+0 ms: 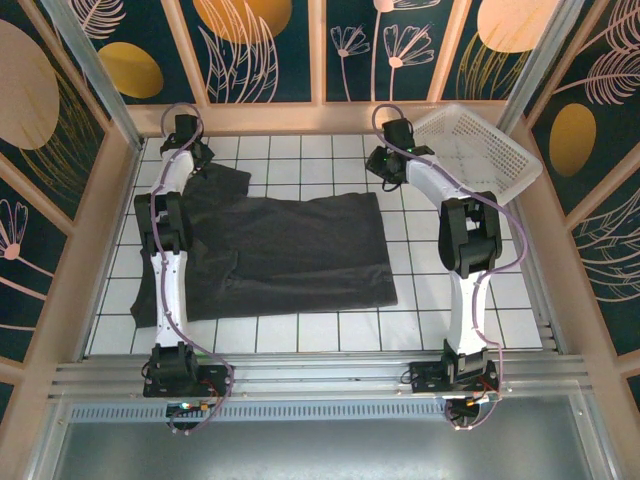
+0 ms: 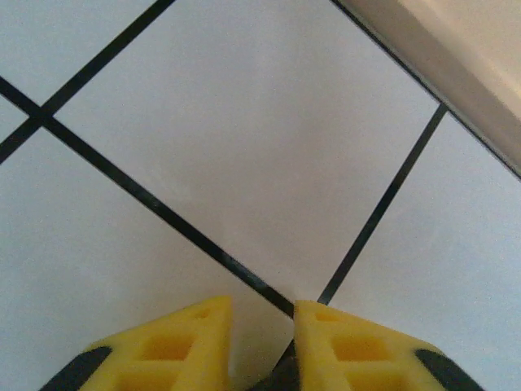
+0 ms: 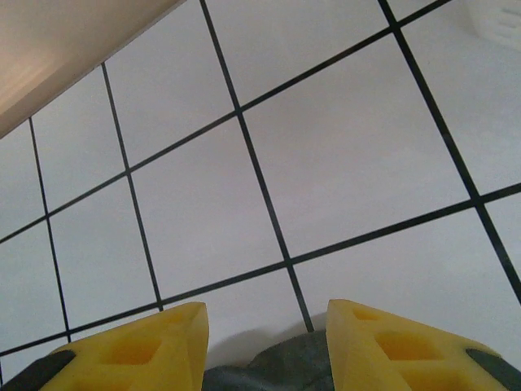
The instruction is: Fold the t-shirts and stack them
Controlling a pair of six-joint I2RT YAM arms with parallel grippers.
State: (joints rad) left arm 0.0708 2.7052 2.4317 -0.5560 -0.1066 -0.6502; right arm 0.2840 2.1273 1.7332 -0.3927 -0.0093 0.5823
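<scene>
A dark charcoal t-shirt (image 1: 290,250) lies spread flat on the white tiled table, and its left part runs under my left arm. My left gripper (image 1: 192,150) is at the shirt's far left corner, low over the tiles. In the left wrist view its yellow fingertips (image 2: 260,314) stand a narrow gap apart, with a sliver of dark cloth (image 2: 281,376) low between them. My right gripper (image 1: 385,170) hovers at the shirt's far right corner. It is open (image 3: 267,314), and the shirt's edge (image 3: 277,371) lies on the tiles between its fingers.
A white mesh basket (image 1: 480,150) sits tilted at the far right corner, just right of my right gripper; its rim (image 3: 498,16) shows in the right wrist view. The beige back wall (image 2: 456,49) runs close behind both grippers. Bare tiles lie right of the shirt.
</scene>
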